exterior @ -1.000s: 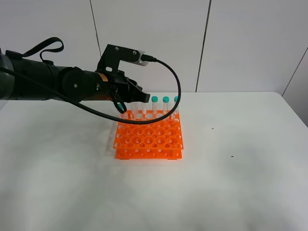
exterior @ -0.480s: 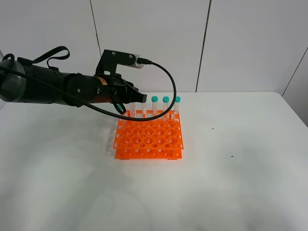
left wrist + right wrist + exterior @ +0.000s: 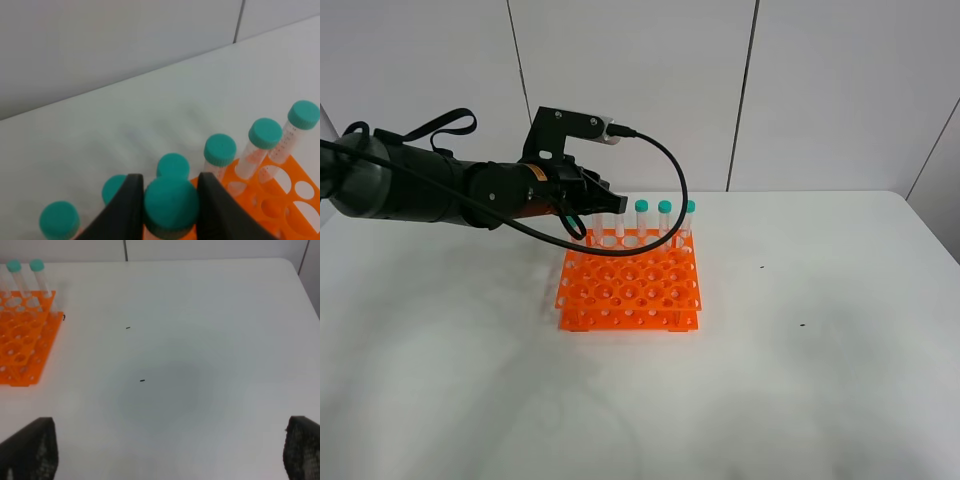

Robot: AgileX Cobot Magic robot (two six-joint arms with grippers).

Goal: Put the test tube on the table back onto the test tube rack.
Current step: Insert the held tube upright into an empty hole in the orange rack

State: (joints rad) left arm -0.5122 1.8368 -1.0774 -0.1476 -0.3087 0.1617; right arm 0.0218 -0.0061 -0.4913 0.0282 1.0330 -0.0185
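The orange test tube rack stands mid-table on the white table. Several teal-capped tubes stand upright in its back row. My left gripper hovers over the left part of that row. In the left wrist view the gripper is shut on the teal cap of the test tube, with other caps around it and the rack below. The tube's body hangs into the back row; how deep it sits is hidden. My right gripper is open and empty over bare table, far from the rack.
The left arm's black cable loops above the rack's back row. Small dark specks mark the tabletop to the right of the rack. A tiled white wall rises behind the table.
My left gripper has drawn slightly left over the rack's back row, still holding the tube, and the arm behind it has sunk a little. The rack and other tubes have not moved.
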